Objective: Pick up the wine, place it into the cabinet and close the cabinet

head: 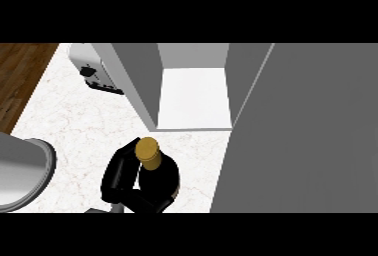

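Marble counter (74, 130) fills the lower frame. Your left hand (118, 175) is curled round the wine (148, 150) at lower centre, cap up, just short of the cabinet (140, 75); can't tell if it's off the counter. Lift straight and keep it vertical. Clear the white shelf (196, 95) lip and stay left of the open door (310, 140). Right hand isn't visible.

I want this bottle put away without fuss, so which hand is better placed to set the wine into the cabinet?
The left hand, I'd say: it is curled round the wine, which stands just in front of the open cabinet. The right hand does not show in the head view.
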